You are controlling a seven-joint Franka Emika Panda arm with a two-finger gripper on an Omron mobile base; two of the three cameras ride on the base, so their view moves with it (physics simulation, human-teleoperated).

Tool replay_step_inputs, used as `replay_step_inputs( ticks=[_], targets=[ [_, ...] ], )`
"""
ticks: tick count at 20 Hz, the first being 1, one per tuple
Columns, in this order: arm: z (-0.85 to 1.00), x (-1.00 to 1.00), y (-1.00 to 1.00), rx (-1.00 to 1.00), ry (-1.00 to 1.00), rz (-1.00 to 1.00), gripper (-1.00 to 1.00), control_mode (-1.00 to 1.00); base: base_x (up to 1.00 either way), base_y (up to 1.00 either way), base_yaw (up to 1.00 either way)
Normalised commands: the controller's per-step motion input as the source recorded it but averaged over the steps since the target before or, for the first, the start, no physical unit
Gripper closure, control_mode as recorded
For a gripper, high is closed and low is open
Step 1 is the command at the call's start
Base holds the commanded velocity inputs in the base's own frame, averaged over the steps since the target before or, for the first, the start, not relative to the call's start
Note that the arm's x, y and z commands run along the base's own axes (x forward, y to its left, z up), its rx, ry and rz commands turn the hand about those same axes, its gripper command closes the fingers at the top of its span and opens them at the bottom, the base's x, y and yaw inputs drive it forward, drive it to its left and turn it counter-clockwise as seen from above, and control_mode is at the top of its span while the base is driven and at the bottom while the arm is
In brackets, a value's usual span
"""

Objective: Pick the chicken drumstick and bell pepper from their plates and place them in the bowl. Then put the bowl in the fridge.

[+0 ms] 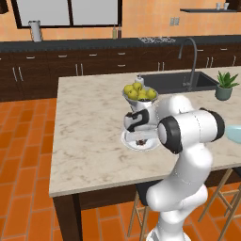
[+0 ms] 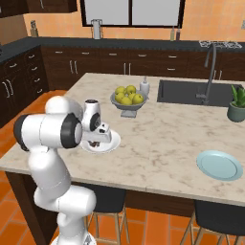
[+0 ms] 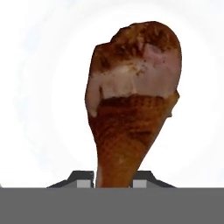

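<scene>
The chicken drumstick (image 3: 131,109) lies on the white plate (image 1: 126,140) (image 2: 113,140) near the island counter's front edge. Its thick end points away from the hand and its narrow bone end runs down between the fingertips. My gripper (image 3: 113,181) (image 1: 140,136) (image 2: 97,139) reaches straight down onto this plate, its two dark fingertips (image 3: 83,179) pressed against either side of the bone end. From the base cameras the drumstick (image 2: 95,143) is a small dark spot under the hand. The pale blue plate (image 2: 219,165) (image 1: 234,133) sits bare to the right. The bell pepper, bowl and fridge are out of view.
A grey pedestal bowl of yellow-green fruit (image 1: 139,94) (image 2: 128,99) stands just behind the white plate, with a small white bottle (image 2: 144,87) beside it. Farther right are the sink (image 2: 191,92), its faucet (image 1: 190,61) and a potted plant (image 2: 238,103). Stools stand under the counter's front edge.
</scene>
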Motion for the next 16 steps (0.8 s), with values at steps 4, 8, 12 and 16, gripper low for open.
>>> replay_step_inputs(
  ticks=[4,8,12,16],
  targets=[
    [0.62,-0.97,-0.3,0.04,-0.02,0.0,1.0,-1.0,0.0,0.0,0.0],
    [0.73,-1.0,-0.13,0.02,-0.04,0.0,1.0,-1.0,0.0,0.0,0.0],
    [0.66,-0.9,0.0,0.01,-0.01,0.0,1.0,-1.0,0.0,0.0,0.0],
    [0.48,-0.51,0.0,0.0,-0.12,0.0,1.0,-1.0,0.0,0.0,0.0]
  ],
)
